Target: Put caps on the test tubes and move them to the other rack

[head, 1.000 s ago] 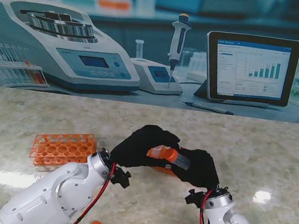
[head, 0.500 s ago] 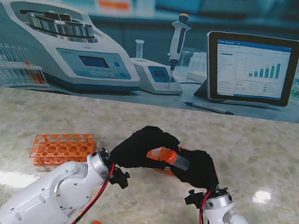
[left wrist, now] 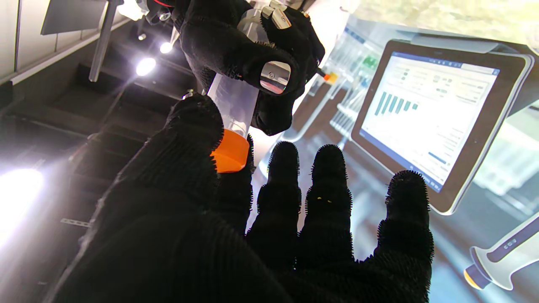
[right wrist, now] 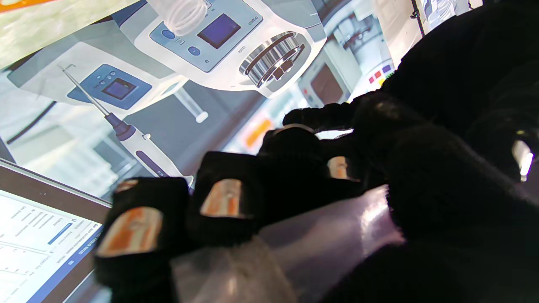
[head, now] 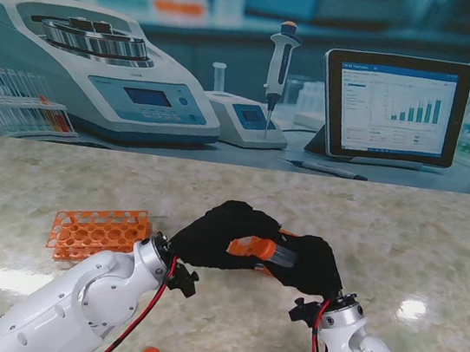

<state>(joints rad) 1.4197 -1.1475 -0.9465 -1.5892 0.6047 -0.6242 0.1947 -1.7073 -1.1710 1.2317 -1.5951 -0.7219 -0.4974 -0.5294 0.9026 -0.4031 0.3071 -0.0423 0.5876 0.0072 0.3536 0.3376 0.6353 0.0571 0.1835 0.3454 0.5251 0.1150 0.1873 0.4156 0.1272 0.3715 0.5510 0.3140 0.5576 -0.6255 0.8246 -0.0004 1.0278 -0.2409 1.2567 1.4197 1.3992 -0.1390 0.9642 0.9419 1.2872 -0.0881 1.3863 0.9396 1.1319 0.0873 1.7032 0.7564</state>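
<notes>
Both arms are glossy white, built of rounded shell segments with dark seams at the joints. A red cable (head: 146, 312) and a black one run along the left forearm to the black wrist collar behind the left robot hand (head: 222, 234); the same pair climbs to the right robot hand (head: 310, 264). Each is covered by a black knitted glove with fuzzy fibres, and shiny metallic pads (left wrist: 274, 77) show at the fingertips.

no text is sharp enough to read
</notes>
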